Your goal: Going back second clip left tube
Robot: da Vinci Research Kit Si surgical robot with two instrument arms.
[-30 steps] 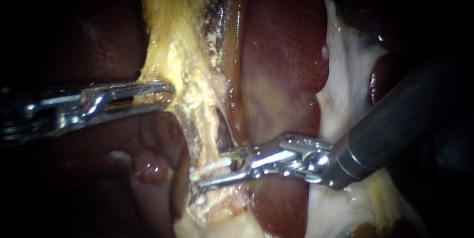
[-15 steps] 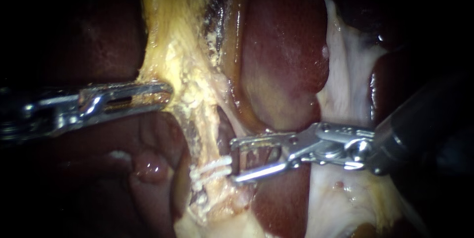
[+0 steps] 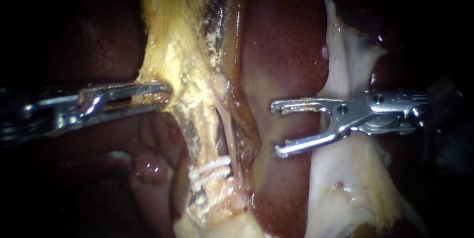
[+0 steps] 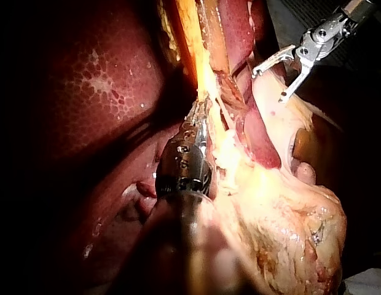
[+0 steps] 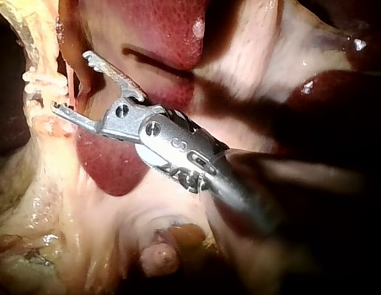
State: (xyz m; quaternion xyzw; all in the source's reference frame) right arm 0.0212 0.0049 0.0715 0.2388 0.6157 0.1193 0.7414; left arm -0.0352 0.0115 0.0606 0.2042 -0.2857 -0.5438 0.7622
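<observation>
Your left instrument (image 3: 165, 92), 9 o'clock: end effector clamped on yellow tissue (image 3: 170, 55). Clips (image 3: 211, 167) on left tube (image 3: 203, 132), 6 o'clock. Right instrument (image 3: 274, 129), 3 o'clock: end effector wide apart, empty, over liver (image 3: 286, 45). R wrist view shows clips just ahead; hidden in L wrist view.

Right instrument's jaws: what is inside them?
Nothing gripped: the silver right instrument is open, with glossy dark red liver showing through the gap. Its hinge covers the pale white tissue behind.
</observation>
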